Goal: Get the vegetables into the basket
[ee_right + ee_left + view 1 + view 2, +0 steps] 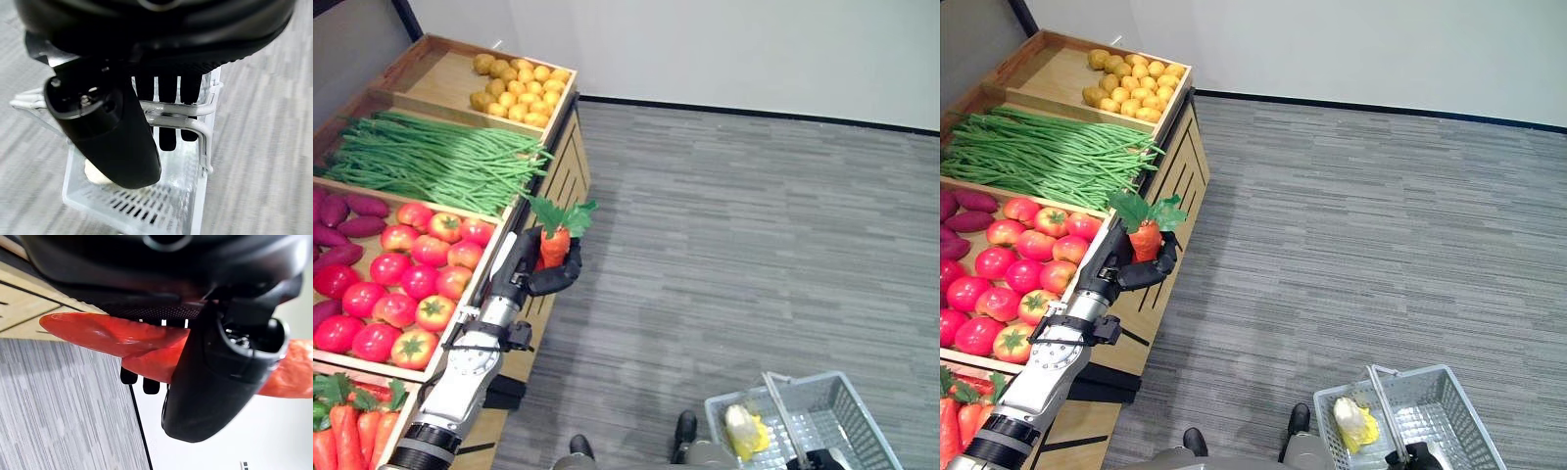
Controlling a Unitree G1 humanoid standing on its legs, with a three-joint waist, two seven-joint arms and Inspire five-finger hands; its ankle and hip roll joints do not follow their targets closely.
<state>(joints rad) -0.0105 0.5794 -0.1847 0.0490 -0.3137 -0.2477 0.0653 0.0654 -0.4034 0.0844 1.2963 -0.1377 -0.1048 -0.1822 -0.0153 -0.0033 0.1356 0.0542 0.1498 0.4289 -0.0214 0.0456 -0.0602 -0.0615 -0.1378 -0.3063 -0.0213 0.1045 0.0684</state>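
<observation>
Left hand (546, 269) curled tight around carrot (555, 243), held upright, green leaf top at 12 o'clock of the fist, just past the front edge of the produce stand (563, 171) and over the grey floor (754, 225). Left wrist view confirms: orange root pinned between thumb (215, 377) and fingers (139, 379), tapered tip sticking out one side of the fist, thick end out the other.

Right hand (122, 112) hooked on the basket's wire handles (176, 113): fingers (168, 127) curled over the bars, thumb (105, 132) across the front. Basket (862, 411) hanging low at roughly 4 o'clock of the head views, well apart from the carrot. Already inside: pale yellow-white leafy vegetable (742, 431) lying at the 9 o'clock end of the basket; rest of the mesh bottom showing bare.

Stand compartments, 12 o'clock down to 6: potatoes (519, 86) in the far bin, long green beans (431, 157) next, then tomatoes (406, 284) with purple sweet potatoes (342, 220) at their 9 o'clock side, more carrots (347, 426) in the nearest bin by the left forearm.
</observation>
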